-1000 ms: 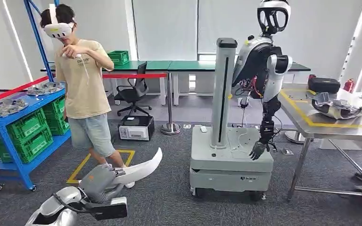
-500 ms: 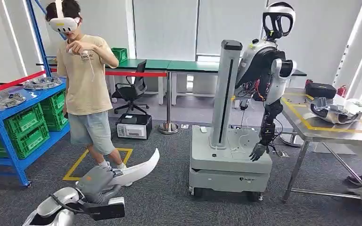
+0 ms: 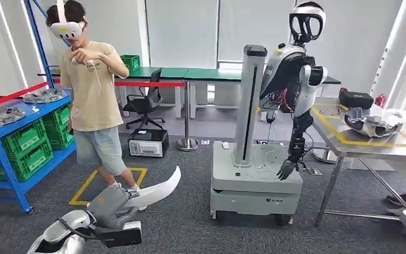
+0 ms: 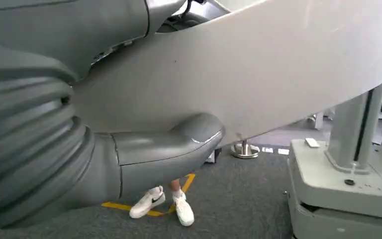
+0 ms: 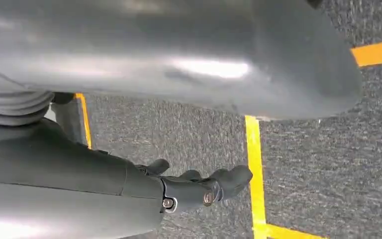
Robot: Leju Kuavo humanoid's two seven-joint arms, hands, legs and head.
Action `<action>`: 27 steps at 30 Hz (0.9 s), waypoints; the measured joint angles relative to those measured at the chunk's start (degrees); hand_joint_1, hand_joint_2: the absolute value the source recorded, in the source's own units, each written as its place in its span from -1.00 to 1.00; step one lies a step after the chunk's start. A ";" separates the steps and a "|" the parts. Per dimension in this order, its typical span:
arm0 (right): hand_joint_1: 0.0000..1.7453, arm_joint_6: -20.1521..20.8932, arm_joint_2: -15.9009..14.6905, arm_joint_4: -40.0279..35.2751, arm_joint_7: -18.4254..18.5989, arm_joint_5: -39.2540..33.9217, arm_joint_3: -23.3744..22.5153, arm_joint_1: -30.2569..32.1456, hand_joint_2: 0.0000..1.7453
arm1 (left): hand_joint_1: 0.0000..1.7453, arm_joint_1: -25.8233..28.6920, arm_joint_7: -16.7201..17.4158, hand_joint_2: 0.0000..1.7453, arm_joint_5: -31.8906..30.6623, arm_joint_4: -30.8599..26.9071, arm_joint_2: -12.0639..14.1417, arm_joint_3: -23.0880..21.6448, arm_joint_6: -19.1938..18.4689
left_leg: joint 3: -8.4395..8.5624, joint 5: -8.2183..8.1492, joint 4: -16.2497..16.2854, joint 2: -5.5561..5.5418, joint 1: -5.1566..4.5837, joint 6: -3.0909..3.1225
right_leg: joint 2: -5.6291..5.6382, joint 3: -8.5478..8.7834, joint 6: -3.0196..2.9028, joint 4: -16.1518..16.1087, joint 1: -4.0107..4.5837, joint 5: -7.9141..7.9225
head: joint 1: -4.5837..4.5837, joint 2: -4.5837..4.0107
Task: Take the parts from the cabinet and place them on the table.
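Observation:
My left hand (image 3: 111, 203) grips a long, curved white part (image 3: 156, 190) low in the head view, with its tip pointing up and to the right. Close up, the white part (image 4: 258, 84) lies across the hand and the grey thumb (image 4: 169, 149) presses under it. My right hand (image 5: 194, 189) hangs over grey carpet with yellow tape lines and holds nothing, its dark fingers loosely apart. The blue cabinet (image 3: 10, 132) stands at the left with grey metal parts (image 3: 42, 96) on its top shelf. At the right, the steel table (image 3: 380, 151) carries a silver part (image 3: 370, 123) inside a yellow outline.
A person (image 3: 92, 100) wearing a headset stands between the cabinet and me, feet by a yellow floor square. Another humanoid robot (image 3: 296, 79) on a grey wheeled lift base (image 3: 256, 180) stands ahead, beside the table. Green crates (image 3: 26, 145) fill the cabinet's lower shelf.
The whole picture shifts slightly as the camera moves. The person has stayed in place. My left hand keeps its hold on the white part in the same pose.

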 joint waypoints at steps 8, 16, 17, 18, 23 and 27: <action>-1.00 -0.17 0.17 0.02 0.07 0.96 0.00 -0.13 -1.00 | 1.00 0.03 -0.42 1.00 0.66 -0.26 -0.07 -0.02 0.00 | -0.04 -1.65 1.34 0.04 0.48 -3.62 | -0.29 7.55 -2.12 -13.78 -0.17 4.12 | -0.22 0.00; -1.00 -0.17 0.17 0.02 0.07 1.49 0.02 -0.04 -1.00 | 1.00 1.24 -0.41 1.00 0.83 -0.48 0.11 -0.04 -0.04 | -8.86 -4.93 16.10 -0.36 0.48 -3.50 | 0.20 8.53 -3.60 -13.84 0.32 3.26 | -0.28 0.00; -1.00 -0.13 0.17 0.02 0.07 1.53 0.02 -0.06 -1.00 | 1.00 1.22 -0.42 1.00 0.85 -0.55 0.20 -0.04 -0.07 | -6.82 -2.11 11.37 -0.38 0.47 -3.22 | 0.28 8.78 -3.50 -13.80 0.35 3.08 | -0.28 0.00; -1.00 0.02 0.17 0.02 0.07 1.62 0.07 -0.07 -1.00 | 1.00 1.20 -0.41 1.00 0.90 -0.74 0.33 -0.04 -0.07 | -4.24 0.75 5.65 -0.45 0.39 -2.78 | 0.36 9.13 -3.31 -13.80 0.38 2.87 | -0.28 0.00; -1.00 0.35 0.20 0.02 0.24 1.99 0.15 -0.04 -1.00 | 1.00 1.33 -0.35 1.00 0.96 -1.01 0.48 -0.07 -0.07 | -2.37 -0.02 2.10 -0.75 -0.44 -1.95 | 0.50 9.26 -1.61 -14.23 0.42 2.69 | -0.20 0.00; -1.00 0.72 0.20 0.02 0.24 1.99 0.17 -0.11 -1.00 | 1.00 1.19 -0.33 1.00 1.09 -1.62 0.61 -0.07 -0.07 | -1.48 -0.12 1.47 -0.67 0.08 -0.54 | -0.18 4.88 -0.86 -5.17 0.41 -1.74 | -0.13 0.00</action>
